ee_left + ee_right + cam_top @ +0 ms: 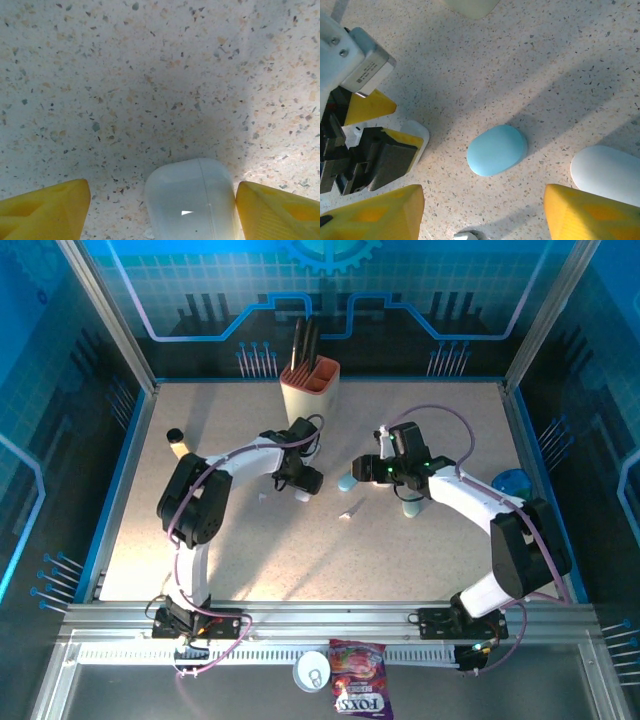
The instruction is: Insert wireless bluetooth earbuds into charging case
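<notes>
A white charging case lies on the speckled table between the yellow fingers of my left gripper. The right finger is against its side and the left finger stands a gap away, so the gripper is open around it. In the right wrist view the same case shows under the left gripper. My right gripper hangs open just short of a blue pebble case, holding nothing. A tiny white earbud lies a short way in front of it. From above, small white earbud bits lie in front of the blue case.
A pale pebble-shaped case lies right of the blue one. A beige holder with dark tools stands at the back centre. A small black-capped object is far left and a blue disc far right. A metal rail borders the near edge.
</notes>
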{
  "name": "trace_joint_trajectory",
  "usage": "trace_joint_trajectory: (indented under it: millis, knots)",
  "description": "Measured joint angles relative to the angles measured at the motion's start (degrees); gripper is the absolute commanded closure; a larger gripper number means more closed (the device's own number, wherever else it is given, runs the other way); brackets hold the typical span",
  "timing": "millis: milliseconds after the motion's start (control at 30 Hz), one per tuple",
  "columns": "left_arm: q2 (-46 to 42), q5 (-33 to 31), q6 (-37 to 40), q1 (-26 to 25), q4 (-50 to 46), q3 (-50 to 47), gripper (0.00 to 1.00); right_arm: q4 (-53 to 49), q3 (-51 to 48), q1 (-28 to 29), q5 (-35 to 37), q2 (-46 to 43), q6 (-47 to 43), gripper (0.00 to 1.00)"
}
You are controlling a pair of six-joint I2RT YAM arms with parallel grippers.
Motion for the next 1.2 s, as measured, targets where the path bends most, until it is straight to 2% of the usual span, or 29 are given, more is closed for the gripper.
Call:
trace_joint_trajectory:
  millis: [133,367,600,667,767,900,1033,1200]
  knots:
    - [1.9,0.5,-0.8,-0.2,-1.6,1.8,0.3,0.0,0.0,0.0,0.0,0.0,-0.2,0.35]
    - [3.2,1.1,-2.4,-0.3,-3.0,2.6,0.49,0.0,-0.1,0.0,0.0,0.0,-0.2,0.35]
    - [3.2,1.2,-4.8,-0.3,-2.8,2.5,0.51,0.0,-0.2,0.0,-0.9,-0.8,-0.4,0.35]
    - [2.4,1.0,-6.1,-0.3,-1.7,1.5,0.55,0.6,-0.8,0.0,-1.6,-1.9,-0.6,0.35]
    - [-0.8,0.5,-8.6,-0.2,1.7,-2.3,0.55,3.1,-2.8,0.0,-2.7,-4.5,-0.6,0.35]
    - [-9.5,1.0,-14.9,0.5,9.4,-10.1,0.55,7.2,-5.9,0.2,-3.5,-7.3,-1.1,0.35]
    - [-19.1,2.7,-24.0,1.9,20.5,-18.8,0.54,12.8,-9.8,0.6,-3.6,-9.5,-2.3,0.35]
    - [-24.6,5.4,-37.1,2.2,34.3,-27.0,0.55,22.6,-15.2,1.8,-5.5,-11.7,-2.7,0.34]
